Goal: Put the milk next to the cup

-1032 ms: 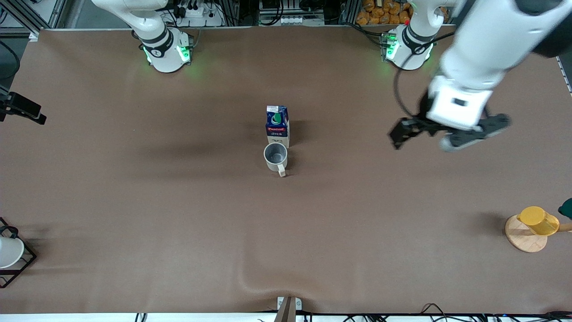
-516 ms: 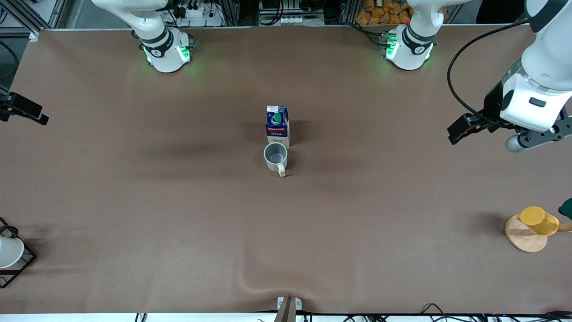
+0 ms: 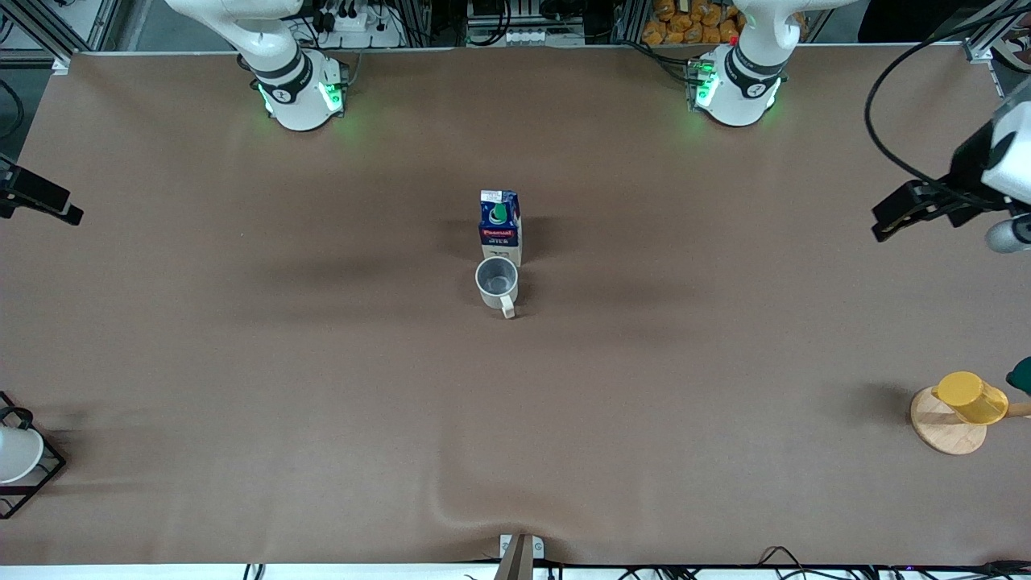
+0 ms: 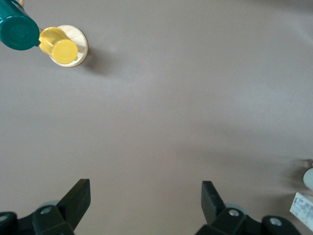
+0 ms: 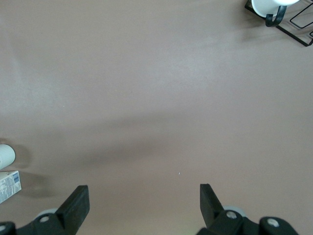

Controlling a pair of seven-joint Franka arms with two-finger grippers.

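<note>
The milk (image 3: 500, 226) is seen upright at frame centre on the bench (image 3: 242, 362), touching the cup (image 3: 497, 283) just below it. The left gripper (image 4: 145, 201) is held at the right frame edge, fingers spread, empty. The right gripper (image 5: 144, 203) is likewise spread, over bare bench.

Matt brown cloth table (image 3: 242, 362); wooden disc (image 3: 942, 427).

Even overhead light falls across the brown table cover (image 3: 242, 362), casting soft, smudged shadows beside the milk carton (image 3: 500, 226) and grey mug (image 3: 497, 283). Green lamps glow at both arm bases. Both wrist views are paler, with muted, flatter tones.
</note>
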